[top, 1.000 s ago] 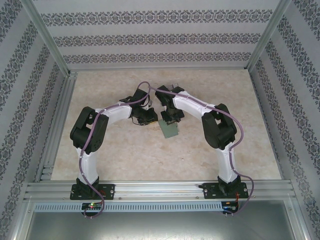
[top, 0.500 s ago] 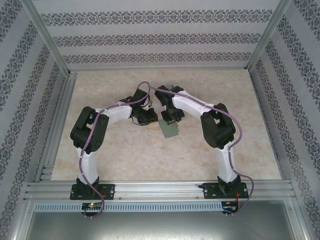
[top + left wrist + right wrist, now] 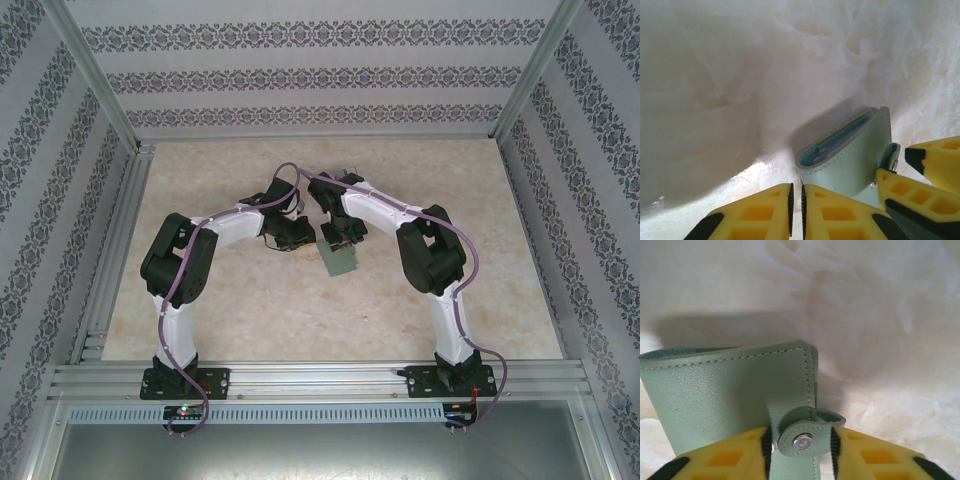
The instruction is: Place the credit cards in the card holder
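A small, flat, grey-green leather card holder [image 3: 341, 261] lies near the middle of the pale marbled tabletop [image 3: 250, 310]. It is at 6 o'clock of the right hand [image 3: 345, 236] and at 4 o'clock of the left hand [image 3: 293, 237], close under both. From overhead it looks slightly skewed and nearly square, so its long axis cannot be read there.

In the right wrist view its stitched long edge runs from 9 o'clock to 3 o'clock. At the 3 o'clock end a rounded strap with a metal snap [image 3: 802, 441] is folded around the edge. The right hand's yellow fingers [image 3: 725, 460] are spread, one on each side of this strap and just beside it. Whether the pads press on it cannot be told.

In the left wrist view the slit between the holder's two panels runs from 8 o'clock to 2 o'clock, and the strap sits at the 3 o'clock end. A pale blue strip [image 3: 832, 145] is seen inside the slit; whether it is card or lining cannot be told. The left hand's fingers are pressed nearly together, leaving a thin pale slit. The holder's lower edge is hidden behind one fingertip [image 3: 840, 210], so whether anything is pinched cannot be told.
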